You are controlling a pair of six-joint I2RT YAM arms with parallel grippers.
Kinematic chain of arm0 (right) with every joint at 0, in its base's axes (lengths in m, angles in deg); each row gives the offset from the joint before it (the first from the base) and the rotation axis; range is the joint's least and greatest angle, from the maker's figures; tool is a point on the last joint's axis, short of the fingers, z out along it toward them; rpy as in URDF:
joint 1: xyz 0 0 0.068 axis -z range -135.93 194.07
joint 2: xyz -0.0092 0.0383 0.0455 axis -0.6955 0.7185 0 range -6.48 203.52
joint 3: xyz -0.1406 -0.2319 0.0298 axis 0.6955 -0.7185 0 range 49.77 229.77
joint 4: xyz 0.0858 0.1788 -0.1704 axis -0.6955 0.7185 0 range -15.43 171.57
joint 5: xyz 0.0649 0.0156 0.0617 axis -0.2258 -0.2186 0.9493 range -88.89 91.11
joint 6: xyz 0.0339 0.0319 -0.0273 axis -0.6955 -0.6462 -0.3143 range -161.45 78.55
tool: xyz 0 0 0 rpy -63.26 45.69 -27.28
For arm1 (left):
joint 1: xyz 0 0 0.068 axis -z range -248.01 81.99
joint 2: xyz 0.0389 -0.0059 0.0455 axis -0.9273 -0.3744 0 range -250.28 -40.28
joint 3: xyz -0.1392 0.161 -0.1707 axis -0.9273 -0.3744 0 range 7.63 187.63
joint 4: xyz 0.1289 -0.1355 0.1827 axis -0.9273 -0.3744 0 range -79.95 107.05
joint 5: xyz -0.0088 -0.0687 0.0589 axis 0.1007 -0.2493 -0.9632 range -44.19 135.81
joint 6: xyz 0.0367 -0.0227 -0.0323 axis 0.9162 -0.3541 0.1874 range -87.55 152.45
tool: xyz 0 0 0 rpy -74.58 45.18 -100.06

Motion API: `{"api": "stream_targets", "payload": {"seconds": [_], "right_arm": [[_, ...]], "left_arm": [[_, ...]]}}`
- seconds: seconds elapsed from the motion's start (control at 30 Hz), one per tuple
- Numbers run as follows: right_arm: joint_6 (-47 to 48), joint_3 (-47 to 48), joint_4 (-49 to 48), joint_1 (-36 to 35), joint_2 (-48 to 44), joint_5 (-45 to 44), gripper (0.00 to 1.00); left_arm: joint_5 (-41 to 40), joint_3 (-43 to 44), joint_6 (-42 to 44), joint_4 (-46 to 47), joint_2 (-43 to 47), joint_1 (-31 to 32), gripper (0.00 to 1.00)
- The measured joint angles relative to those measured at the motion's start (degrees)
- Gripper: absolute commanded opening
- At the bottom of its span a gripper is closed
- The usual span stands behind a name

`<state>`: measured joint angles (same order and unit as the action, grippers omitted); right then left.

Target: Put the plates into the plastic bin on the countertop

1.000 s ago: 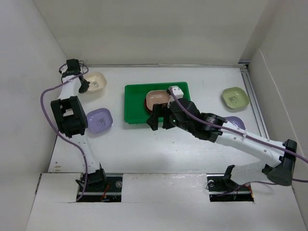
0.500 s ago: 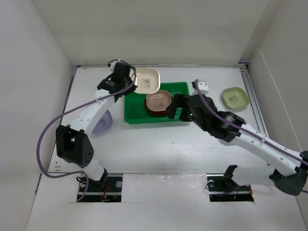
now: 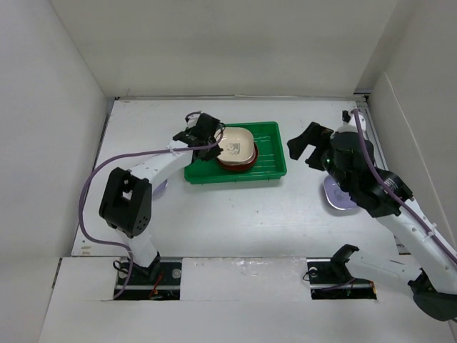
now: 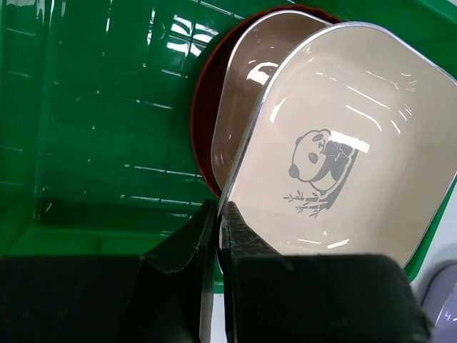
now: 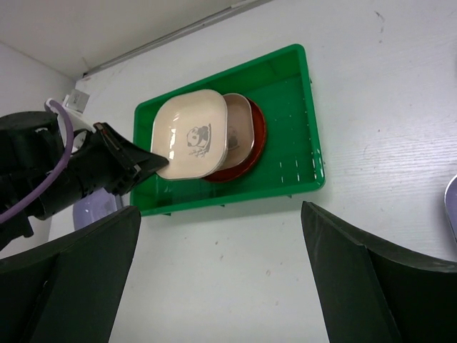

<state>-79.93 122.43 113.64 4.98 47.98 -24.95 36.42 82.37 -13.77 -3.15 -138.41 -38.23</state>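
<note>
The green plastic bin [image 3: 268, 161] sits mid-table on the white countertop [image 3: 235, 214]. In it a reddish-brown plate [image 3: 239, 163] carries a pinkish-tan dish [image 4: 246, 93]. My left gripper [image 3: 208, 133] is shut on the rim of a cream panda dish [image 3: 237, 142] and holds it tilted over that stack. The left wrist view shows the fingertips [image 4: 235, 229] pinching the cream dish's [image 4: 343, 143] edge. My right gripper [image 3: 307, 146] is open and empty, right of the bin. A lavender dish [image 3: 337, 194] lies under the right arm. The light green dish is hidden.
A second lavender dish [image 3: 160, 188] lies left of the bin, partly under the left arm. White walls enclose the countertop on three sides. In the right wrist view the bin [image 5: 289, 100] and the left gripper [image 5: 146, 161] show ahead of the wide-open fingers [image 5: 371, 279].
My left arm carried the cream dish from the far left to over the stack in the bin. My right arm drew back from the bin to the right, now covering the light green dish.
</note>
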Motion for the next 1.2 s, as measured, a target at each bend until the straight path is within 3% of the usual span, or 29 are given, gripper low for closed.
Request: {"api": "stream_targets", "payload": {"seconds": [0.07, 0.1, 0.13, 0.3, 0.33, 0.37, 0.57, 0.73, 0.83, 0.93, 1.03, 1.2], "right_arm": [[0.31, -0.28, 0.09, 0.48, 0.02, 0.72, 1.0], [0.37, -0.44, 0.24, 0.5, 0.02, 1.01, 1.0], [0.46, -0.48, 0.5, 0.5, 0.11, 1.16, 1.0], [0.94, -0.48, 0.83, 0.63, 0.59, 1.86, 1.0], [1.14, -0.48, 0.85, 0.81, 0.61, 2.03, 1.0], [1.27, -0.48, 0.83, 1.01, 0.66, 2.23, 1.0], [2.54, -3.69, -1.38, 5.7, 1.07, 6.1, 1.0], [3.17, -8.0, -4.28, 8.0, 3.48, 12.04, 1.0], [3.39, -9.2, -5.97, 7.54, 4.31, 15.23, 1.0], [3.54, -9.53, -7.93, 6.19, 4.28, 17.38, 1.0], [3.67, -9.62, -10.58, 3.45, 4.39, 19.26, 1.0], [3.91, -9.64, -13.33, -0.5, 5.84, 21.44, 1.0]], "left_arm": [[0.17, 0.33, -0.02, 0.76, -0.9, 0.0, 0.0], [0.35, 0.66, -0.04, 1.09, -1.38, 0.0, 0.05], [0.46, 0.96, -0.09, 1.46, -1.95, -0.02, 0.23], [1.05, 2.47, -1.09, 2.43, -3.39, 0.0, 0.71], [1.05, 2.67, -1.36, 2.49, -3.39, 0.0, 0.82], [0.98, 2.82, -1.4, 2.58, -3.26, 0.0, 0.99], [-1.62, 2.93, -1.75, 0.2, 2.64, 0.15, 1.0], [-8.96, 0.07, -3.5, -4.04, 19.15, -1.77, 1.0], [-10.88, -7.02, -3.74, -5.35, 30.45, -9.62, 1.0], [-10.36, -14.32, -2.36, -7.13, 36.79, -23.19, 1.0], [-9.14, -19.39, 0.04, -8.68, 37.44, -32.46, 1.0], [-6.12, -22.51, 2.29, -10.78, 34.88, -40.19, 1.0]]}}
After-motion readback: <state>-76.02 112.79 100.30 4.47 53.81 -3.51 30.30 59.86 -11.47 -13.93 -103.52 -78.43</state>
